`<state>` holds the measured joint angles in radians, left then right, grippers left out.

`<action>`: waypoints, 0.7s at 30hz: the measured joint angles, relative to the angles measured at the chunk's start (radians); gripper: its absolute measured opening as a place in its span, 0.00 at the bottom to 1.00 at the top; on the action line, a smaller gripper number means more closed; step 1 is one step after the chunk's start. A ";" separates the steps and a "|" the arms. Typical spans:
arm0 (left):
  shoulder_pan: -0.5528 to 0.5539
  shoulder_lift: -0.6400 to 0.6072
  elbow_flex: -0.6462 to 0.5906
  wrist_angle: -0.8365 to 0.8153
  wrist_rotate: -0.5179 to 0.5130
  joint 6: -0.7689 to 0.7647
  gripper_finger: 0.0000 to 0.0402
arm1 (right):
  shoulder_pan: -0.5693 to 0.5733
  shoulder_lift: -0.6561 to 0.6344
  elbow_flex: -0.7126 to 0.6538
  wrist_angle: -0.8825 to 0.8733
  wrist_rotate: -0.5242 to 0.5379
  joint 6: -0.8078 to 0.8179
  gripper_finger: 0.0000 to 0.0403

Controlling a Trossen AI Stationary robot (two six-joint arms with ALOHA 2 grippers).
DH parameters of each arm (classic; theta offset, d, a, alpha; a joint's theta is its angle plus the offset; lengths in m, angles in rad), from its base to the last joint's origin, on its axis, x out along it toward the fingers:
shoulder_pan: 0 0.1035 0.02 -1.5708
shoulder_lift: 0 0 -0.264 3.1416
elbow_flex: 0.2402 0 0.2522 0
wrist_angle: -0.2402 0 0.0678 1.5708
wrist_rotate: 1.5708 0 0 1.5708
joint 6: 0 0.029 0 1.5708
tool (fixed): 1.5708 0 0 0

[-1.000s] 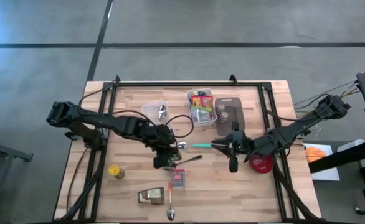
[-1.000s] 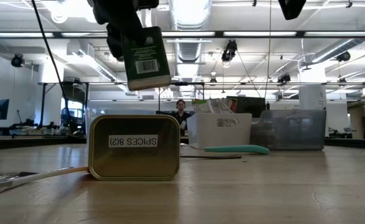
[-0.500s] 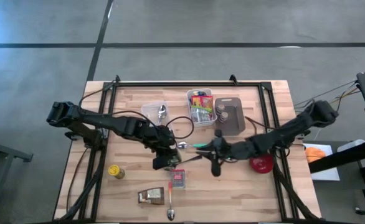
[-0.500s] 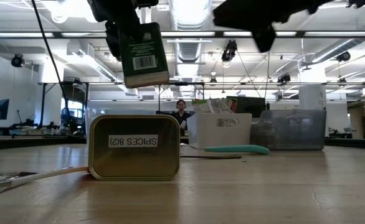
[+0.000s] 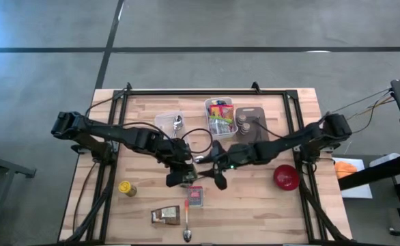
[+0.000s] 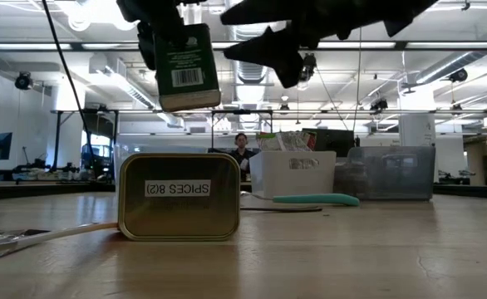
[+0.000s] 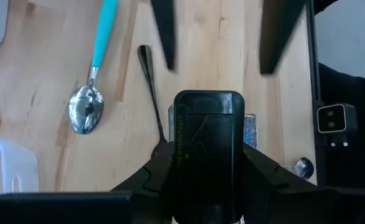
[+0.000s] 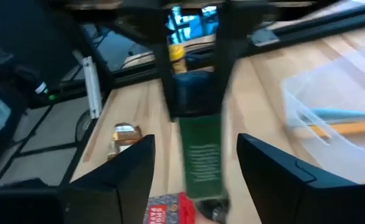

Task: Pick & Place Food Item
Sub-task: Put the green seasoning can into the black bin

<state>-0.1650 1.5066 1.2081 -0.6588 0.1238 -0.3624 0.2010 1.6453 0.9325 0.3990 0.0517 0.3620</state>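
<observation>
A dark green box (image 6: 184, 66) with a barcode hangs high above the table, and my left gripper (image 5: 179, 175) is shut on it. It shows as a dark block (image 7: 207, 143) in the left wrist view. My right gripper (image 5: 218, 178) hovers open just to the box's right at about the same height. Its fingers point at the box (image 8: 202, 155) without touching it. Below, a gold tin marked SPICES (image 6: 179, 197) lies flat on the wood. A teal-handled spoon (image 5: 217, 159) lies flat just behind the two grippers. My left gripper pinches the green box between its two fingers (image 7: 161, 171), one on each long side of the box's upper part (image 6: 170, 37). The fingers come slanting down from the table's left. The box hangs nearly upright below them, its lower end well clear of the table.
A red bowl (image 5: 286, 176) sits at the right. A white bin of packets (image 5: 220, 116), a brown board with shakers (image 5: 251, 126) and a clear tub (image 5: 168, 123) stand behind. A yellow bottle (image 5: 125, 187), a brown packet (image 5: 166, 215) and an orange-handled spoon (image 5: 188, 217) lie near the front.
My right gripper has swung from beside the red bowl toward the table's left, sinking a little, and now stands close to the hanging green box. Its fingers have spread open. My left gripper and the box have kept still.
</observation>
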 joint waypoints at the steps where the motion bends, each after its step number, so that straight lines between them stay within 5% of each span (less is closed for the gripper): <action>1: 0.000 0.000 0.003 0.001 0.000 0.004 0.29 | 0.003 0.013 0.010 -0.001 0.000 -0.009 0.56; 14: -0.024 0.000 0.069 0.007 0.007 0.059 0.29 | 0.013 0.124 0.131 -0.002 -0.002 -0.094 0.54; 21: -0.042 0.000 0.096 0.006 -0.005 0.044 0.29 | 0.027 0.108 0.117 0.004 0.008 -0.113 0.28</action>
<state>-0.2070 1.5070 1.3045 -0.6528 0.1193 -0.3185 0.2283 1.7531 1.0496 0.4034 0.0598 0.2489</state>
